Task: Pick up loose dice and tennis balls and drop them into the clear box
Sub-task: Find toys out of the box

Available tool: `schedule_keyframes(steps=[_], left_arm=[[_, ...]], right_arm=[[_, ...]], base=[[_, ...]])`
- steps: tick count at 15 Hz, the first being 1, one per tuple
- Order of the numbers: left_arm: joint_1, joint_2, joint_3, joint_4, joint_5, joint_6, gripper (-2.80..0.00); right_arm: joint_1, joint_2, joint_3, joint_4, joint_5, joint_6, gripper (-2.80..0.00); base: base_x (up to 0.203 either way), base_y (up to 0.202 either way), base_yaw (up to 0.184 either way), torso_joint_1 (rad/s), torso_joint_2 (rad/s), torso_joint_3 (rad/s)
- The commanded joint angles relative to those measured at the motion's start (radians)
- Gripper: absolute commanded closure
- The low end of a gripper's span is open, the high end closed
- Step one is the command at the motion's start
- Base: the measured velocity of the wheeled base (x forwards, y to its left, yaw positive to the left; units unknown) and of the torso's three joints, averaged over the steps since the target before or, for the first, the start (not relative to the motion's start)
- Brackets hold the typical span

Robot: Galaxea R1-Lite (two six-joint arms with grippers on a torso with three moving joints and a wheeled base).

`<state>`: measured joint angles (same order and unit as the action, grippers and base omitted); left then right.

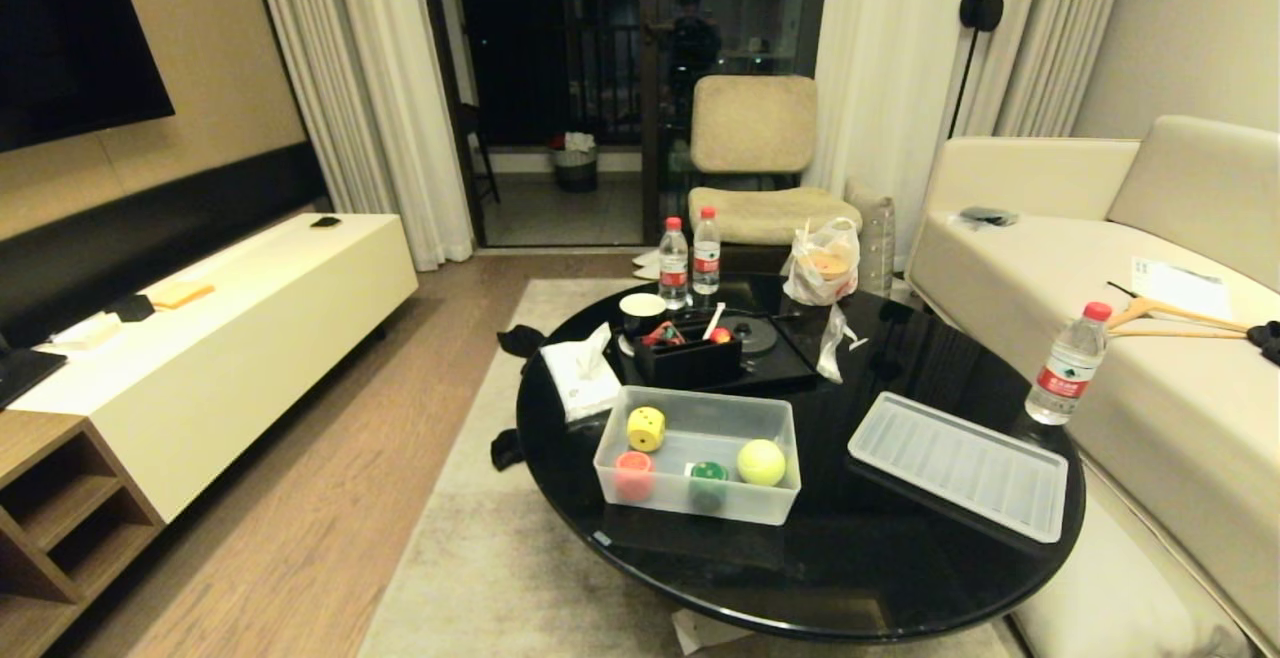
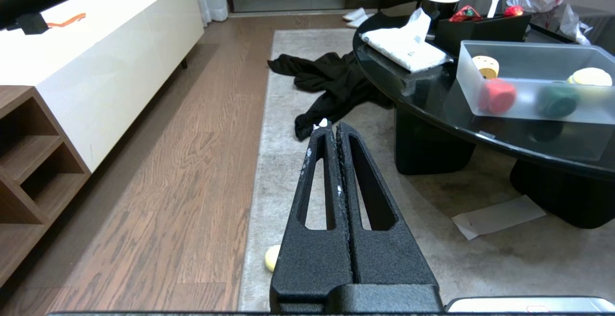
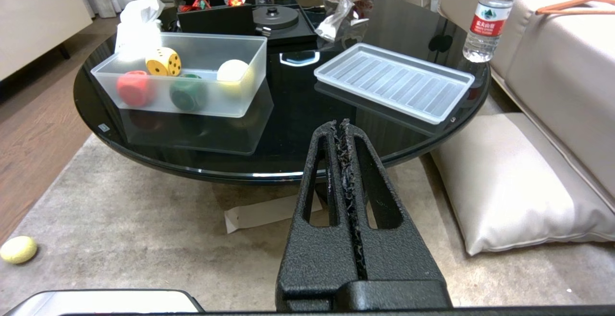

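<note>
The clear box (image 1: 690, 506) stands open on the round black table (image 1: 850, 558), its ribbed lid (image 1: 958, 463) lying to its right. Inside are one tennis ball (image 1: 761, 462), a yellow cube with dark pips (image 1: 646, 428), a red piece (image 1: 634, 471) and a green piece (image 1: 708, 478). Another tennis ball (image 2: 272, 257) lies on the rug at the floor's edge, partly hidden behind my left gripper (image 2: 331, 126); the right wrist view also has that ball (image 3: 18, 249). Loose dice are out of view. My left gripper and right gripper (image 3: 338, 124) hang shut and empty, low before the table.
Behind the box are a black organiser (image 1: 685, 358), a tissue pack (image 1: 580, 378) and bottles. A water bottle (image 1: 1068, 363) stands at the table's right edge. Black clothing (image 2: 331, 80) and paper (image 2: 497, 216) lie on the rug. A cushion (image 3: 519, 181) sits by the sofa.
</note>
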<state>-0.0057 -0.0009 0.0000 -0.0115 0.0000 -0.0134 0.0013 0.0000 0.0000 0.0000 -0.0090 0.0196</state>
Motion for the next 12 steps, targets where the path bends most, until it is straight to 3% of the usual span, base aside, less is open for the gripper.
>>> schedule_keyframes(steps=[1, 12], left_arm=[[0.000, 0.001, 0.002, -0.001, 0.000, 0.000, 0.00], [0.000, 0.001, 0.002, -0.001, 0.000, 0.000, 0.00]], right_arm=[[0.000, 0.000, 0.002, 0.000, 0.000, 0.000, 0.00], [0.000, 0.000, 0.001, 0.000, 0.000, 0.000, 0.00]], base=[[0.000, 0.000, 0.000, 0.000, 0.00, 0.000], [0.000, 0.000, 0.000, 0.000, 0.00, 0.000]])
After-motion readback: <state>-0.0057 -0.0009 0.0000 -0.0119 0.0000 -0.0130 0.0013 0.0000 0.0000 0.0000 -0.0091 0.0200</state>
